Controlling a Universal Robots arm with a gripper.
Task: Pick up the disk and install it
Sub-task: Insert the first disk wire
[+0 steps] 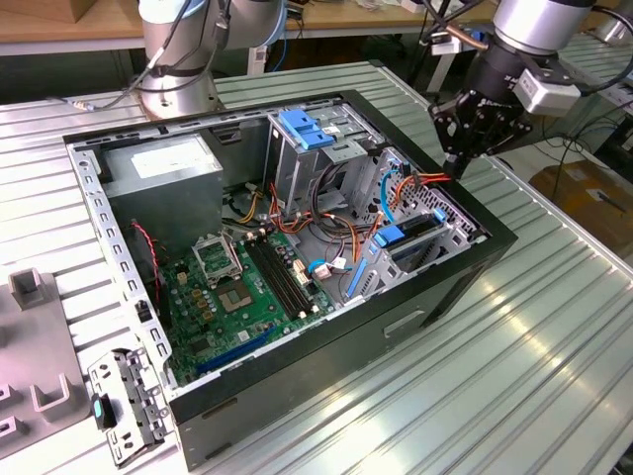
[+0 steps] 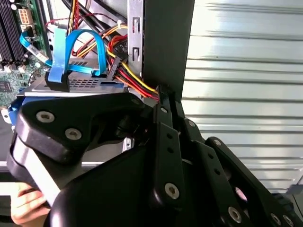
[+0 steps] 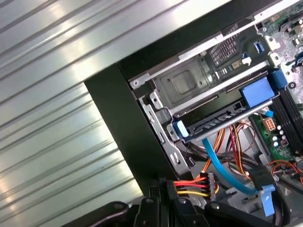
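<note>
The disk [image 1: 417, 236] stands on edge inside the metal drive cage [image 1: 450, 223] at the near right corner of the open computer case, a blue side rail [image 1: 388, 237] showing at its end. The first wrist view shows the disk's dark edge [image 3: 220, 120] in the cage slot between blue plastic ends. My gripper [image 1: 457, 166] hangs just above the case's right wall, behind the cage, with its fingers almost shut. Red, yellow and black power wires [image 3: 189, 185] run from a black connector [image 3: 209, 182] right up to the fingertips [image 2: 162, 94]; I cannot tell if they are pinched.
A grey power-supply box [image 1: 163, 168] sits at the case's back left and a green motherboard [image 1: 242, 292] covers its floor. A taller cage with a blue latch [image 1: 307, 129] stands mid-back. A blue data cable [image 3: 222, 165] loops near the disk. A hand [image 2: 23, 204] shows beside the gripper.
</note>
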